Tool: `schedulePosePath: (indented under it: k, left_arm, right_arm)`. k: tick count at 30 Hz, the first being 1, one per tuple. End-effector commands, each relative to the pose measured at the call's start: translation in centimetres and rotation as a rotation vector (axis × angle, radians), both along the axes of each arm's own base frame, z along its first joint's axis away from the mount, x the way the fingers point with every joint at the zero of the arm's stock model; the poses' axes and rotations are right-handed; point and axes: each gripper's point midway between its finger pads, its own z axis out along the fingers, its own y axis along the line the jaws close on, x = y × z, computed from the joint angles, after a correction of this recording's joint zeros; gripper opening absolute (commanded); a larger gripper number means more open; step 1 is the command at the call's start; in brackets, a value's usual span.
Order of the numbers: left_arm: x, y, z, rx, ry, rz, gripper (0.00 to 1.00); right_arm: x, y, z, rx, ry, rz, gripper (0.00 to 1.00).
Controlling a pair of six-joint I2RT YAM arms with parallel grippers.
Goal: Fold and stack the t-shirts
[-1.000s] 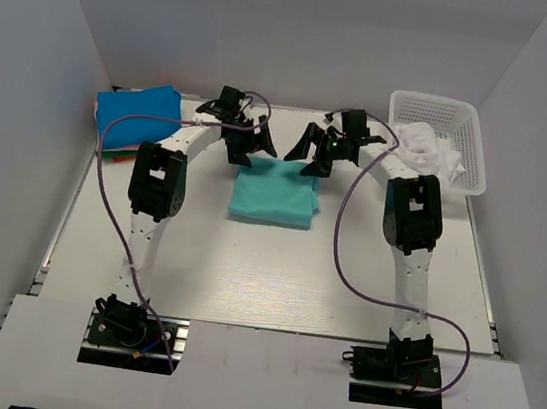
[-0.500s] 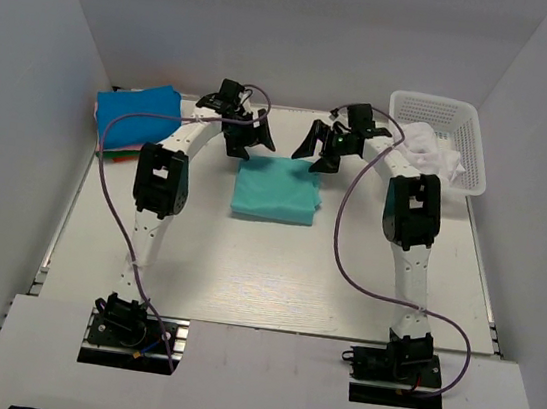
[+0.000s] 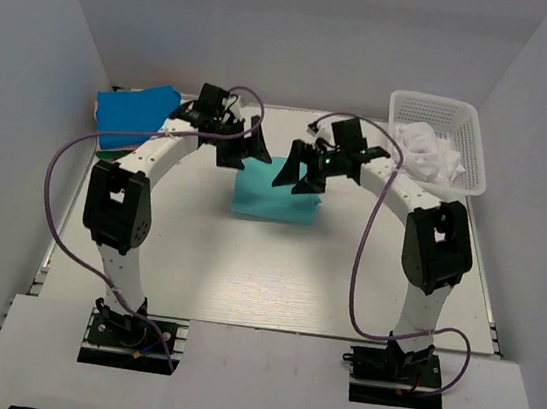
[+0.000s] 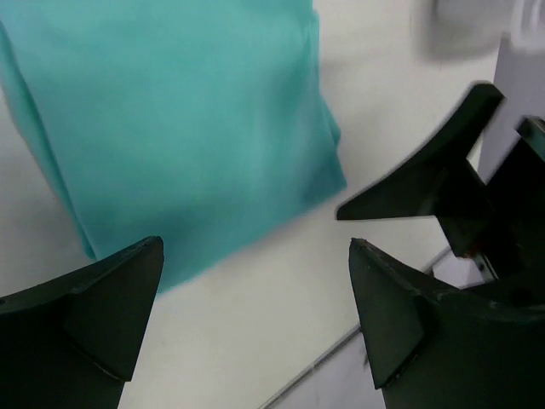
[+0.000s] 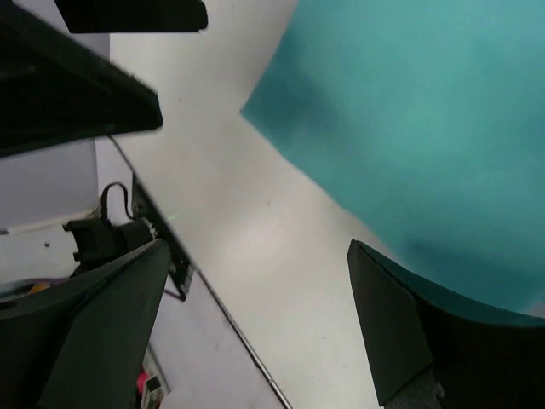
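Teal t-shirt (image 3: 268,204) partly hidden by right claw (image 3: 297,175).

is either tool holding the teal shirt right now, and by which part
Nothing is held: the left tool and right tool both stand open above the folded teal t-shirt.

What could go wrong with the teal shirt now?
The left end effector and right end effector hang open, close together over the far edge of the folded teal shirt, so they might bump each other. If they pinch only the top layer, the neat fold could come undone on the way to the blue stack.
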Motion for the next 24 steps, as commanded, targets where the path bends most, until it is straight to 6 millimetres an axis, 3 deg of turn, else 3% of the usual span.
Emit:
schedulePosePath:
  k: [1,4,10,11,13,15,18,20,24]
  left_arm:
    - [-3.1,-1.6,-1.2,-0.1,0.029,-0.071,1.0]
    - [-5.0,-1.9,-4.1,-0.133,0.1,-0.098,1.0]
    - [-6.9,-1.8,-10.7,-0.102,0.259,-0.09,1.0]
    - [-7.3,-1.2,-12.2,-0.062,0.295,-0.078,1.0]
    - [-7.9,-0.6,-13.1,-0.022,0.311,-0.068,1.0]
    - [-8.9,1.1,-14.6,0.047,0.359,-0.033,1.0]
    - [-9.2,3.2,-15.1,0.12,0.369,0.019,1.0]
    - [-8.5,3.5,-13.7,0.14,0.326,0.027,1.0]
    - [-6.4,2.1,-9.0,0.12,0.222,0.012,1.0]
  right_arm:
    - [-2.1,0.6,-3.0,0.038,0.071,0.018,0.9]
    - [-3.3,0.4,-5.6,0.025,0.149,0.018,0.9]
    - [-3.7,-2.4,-13.2,-0.129,0.256,-0.052,0.9]
    - [-3.9,-2.8,-13.9,-0.136,0.277,-0.059,0.9]
    - [-4.6,-3.4,-15.1,-0.14,0.32,-0.055,0.9]
    - [-4.5,-3.6,-14.8,-0.135,0.313,-0.056,0.9]
    - [-5.0,-4.9,-15.1,-0.149,0.313,-0.065,0.9]
    - [-5.9,-5.8,-14.7,-0.166,0.31,-0.036,0.9]
    - [-5.6,-6.6,-11.1,-0.204,0.211,0.002,0.9]
